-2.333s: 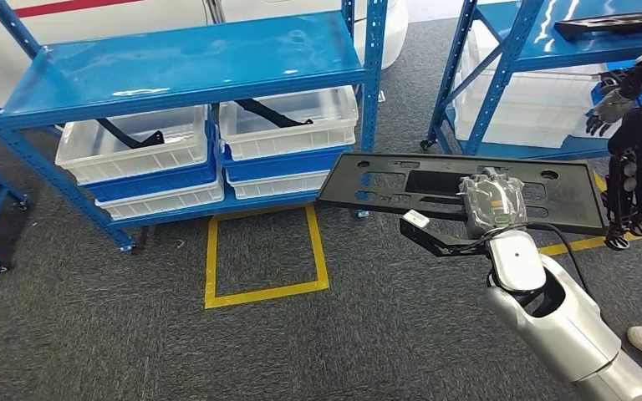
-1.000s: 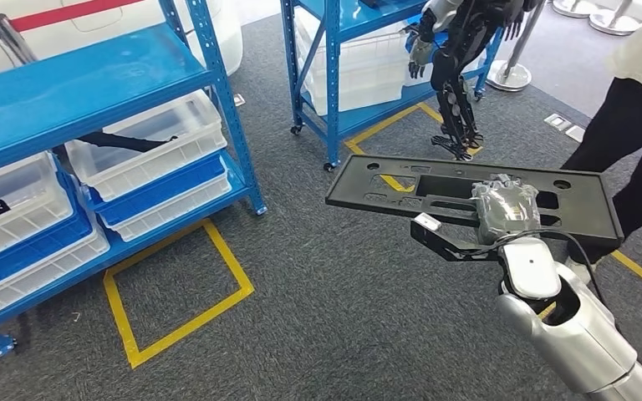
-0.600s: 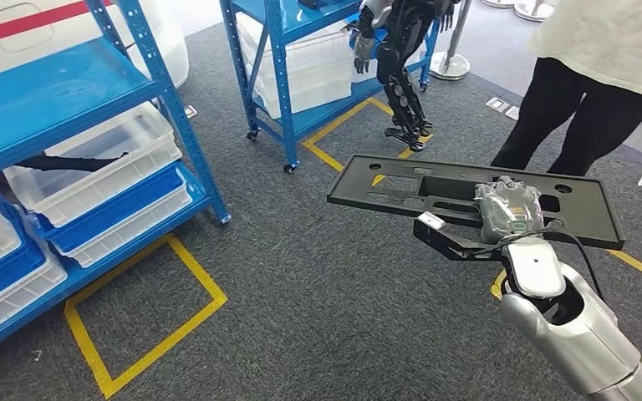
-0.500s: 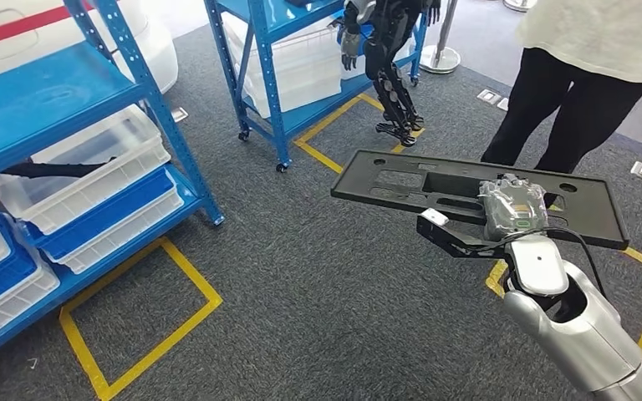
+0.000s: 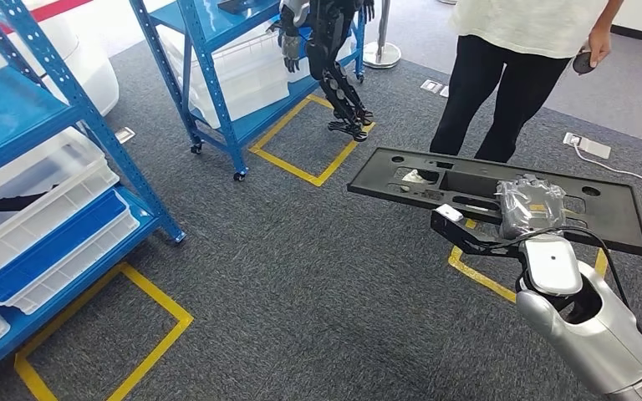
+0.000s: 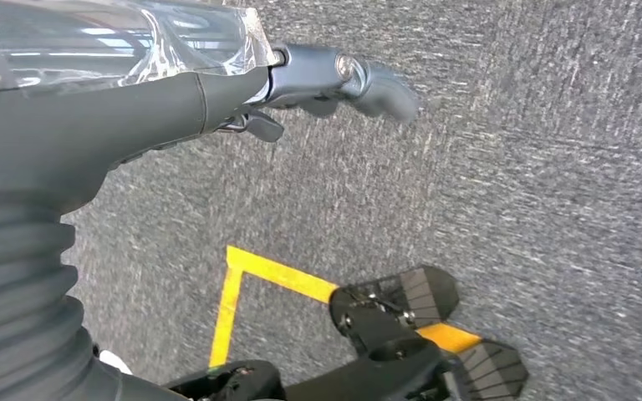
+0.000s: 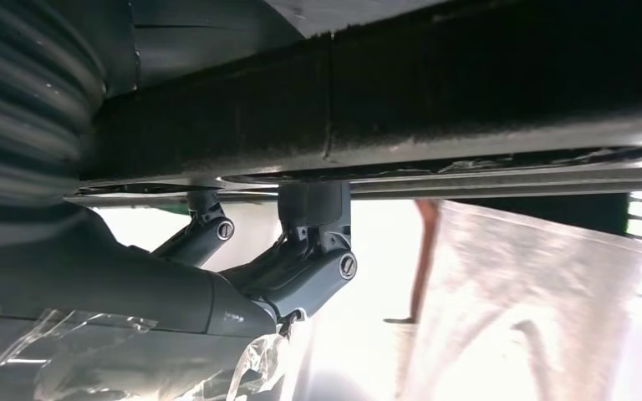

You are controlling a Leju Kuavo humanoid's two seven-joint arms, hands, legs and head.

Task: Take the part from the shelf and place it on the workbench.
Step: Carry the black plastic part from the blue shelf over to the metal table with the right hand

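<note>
A black part is showing above speckled grey carpet with yellow tape lines; blue shelves are carrying clear bins.

Person standing on grey carpet; blue racks hold clear bins; possibly second robot beyond

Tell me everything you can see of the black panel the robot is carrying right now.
The black panel is a long, flat rectangular piece, apparently matte plastic, with a raised rim, several rectangular cutouts and small round holes near its ends. It is held roughly level above the grey carpet, out in front of the robot. The right hand, wrapped in clear plastic, grips its near long edge around the middle. Nothing else touches it.
</note>
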